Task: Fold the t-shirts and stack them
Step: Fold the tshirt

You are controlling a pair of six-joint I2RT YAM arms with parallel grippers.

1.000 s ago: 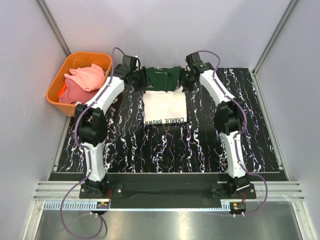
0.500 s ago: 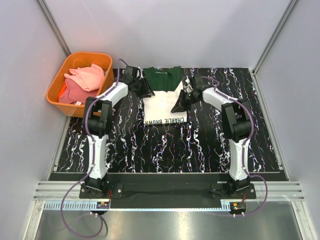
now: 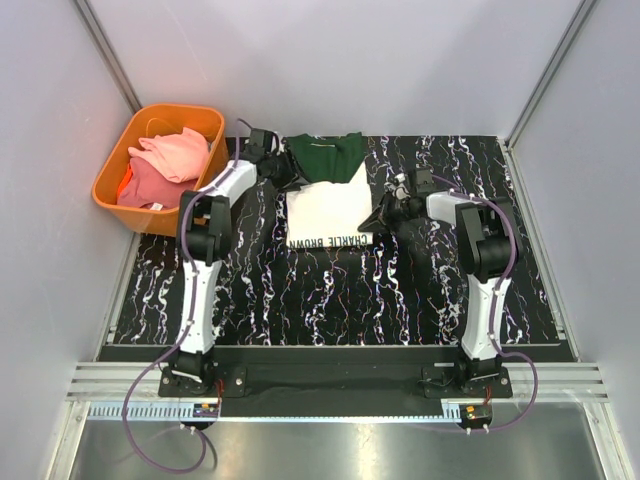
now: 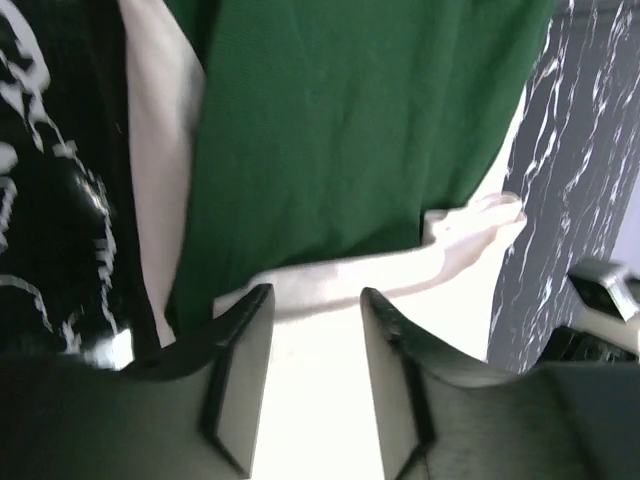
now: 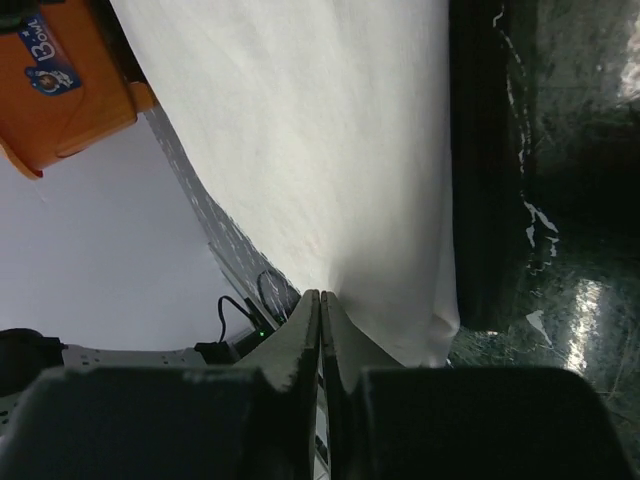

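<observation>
Black, white-veined counter [image 3: 330, 290] fills the middle of the top view. Cream t-shirt [image 3: 325, 210] lies flat at upper centre, folded to a narrow rectangle, with dark green cloth at its upper end and black lettering along its lower edge. Orange basket [image 3: 105, 175] stands on the counter's upper left corner. Pink and coral t-shirts [image 3: 165, 165] are heaped inside it.

Left end effector [image 3: 283, 173] sits at the shirt's upper left corner. In its wrist view the fingers [image 4: 240, 370] stand partly apart over the seam where green meets cream, nothing between them. Cannot tell whether they touch the cloth.

Right end effector [image 3: 373, 222] is at the shirt's right edge, near the lower corner. Its fingers [image 5: 300, 340] are pressed together, tips at the cream edge. Cannot tell whether any cloth is pinched.
</observation>
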